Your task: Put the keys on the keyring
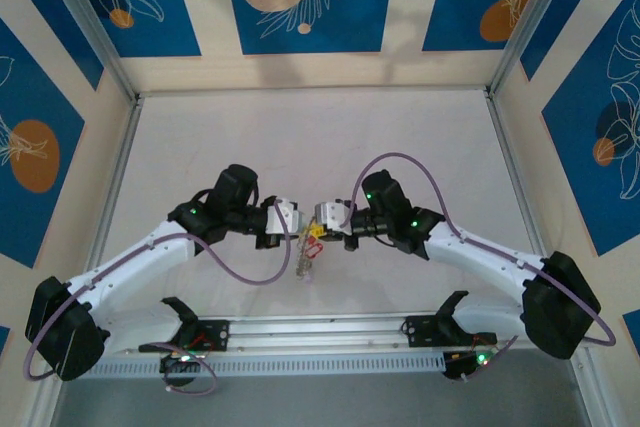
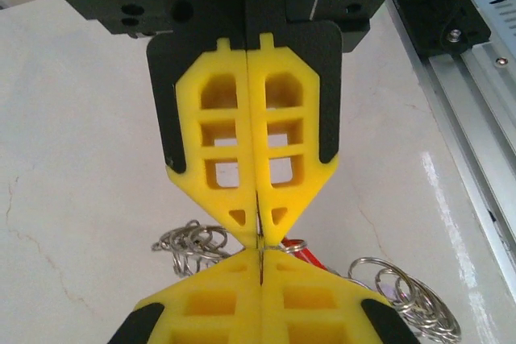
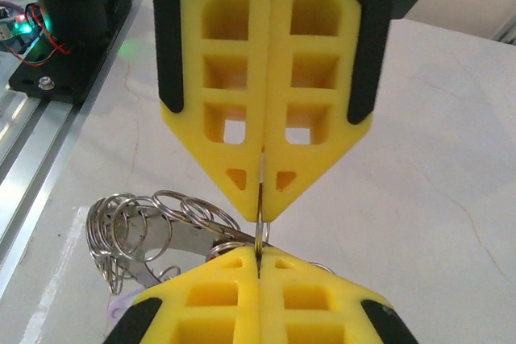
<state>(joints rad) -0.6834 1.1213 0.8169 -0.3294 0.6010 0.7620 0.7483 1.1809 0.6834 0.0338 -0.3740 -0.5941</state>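
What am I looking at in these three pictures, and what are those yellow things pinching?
Two robot arms are bolted at the near edge of the table, each ending in a yellow two-fingered hand. The overhead picture shows the left hand and right hand meeting tip to tip above it. The other two pictures come from a camera on each wrist, looking along that arm's own fingers towards the other hand. Both hands are shut, pinching a thin metal strip between them, seemingly the keyring seen edge-on. Small silvery rings bunch beside it, with a red key head peeking out.
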